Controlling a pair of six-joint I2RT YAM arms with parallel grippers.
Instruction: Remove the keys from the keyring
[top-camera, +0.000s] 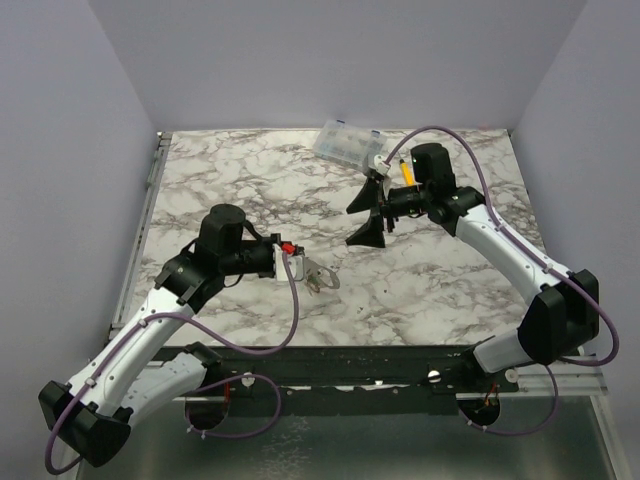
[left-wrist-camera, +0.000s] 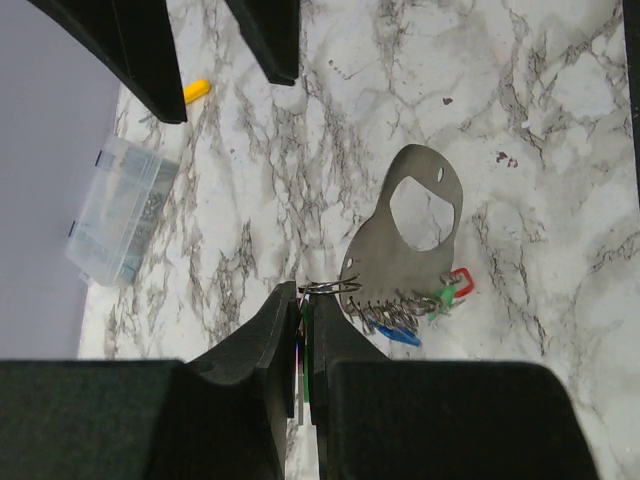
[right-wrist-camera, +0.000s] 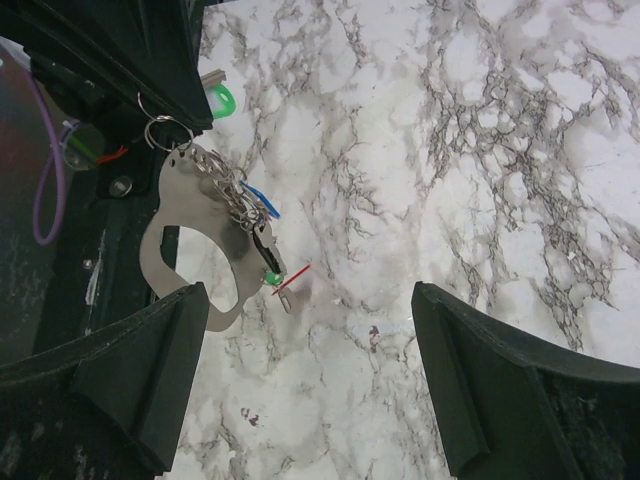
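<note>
The left pincer (left-wrist-camera: 305, 325) is clamped on one end of the keyring (left-wrist-camera: 400, 250). The keyring is held up above the desk (top-camera: 450, 290), its long axis pointing away from that pincer, with the keys (left-wrist-camera: 415, 305) bunched alongside. The right pincer (top-camera: 368, 215) is spread wide and empty, well beyond the keyring.

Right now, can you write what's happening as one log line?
left pincer: shut on keyring | right pincer: open, empty | keys: bunch on keyring | yellow tool: loose by box
</note>
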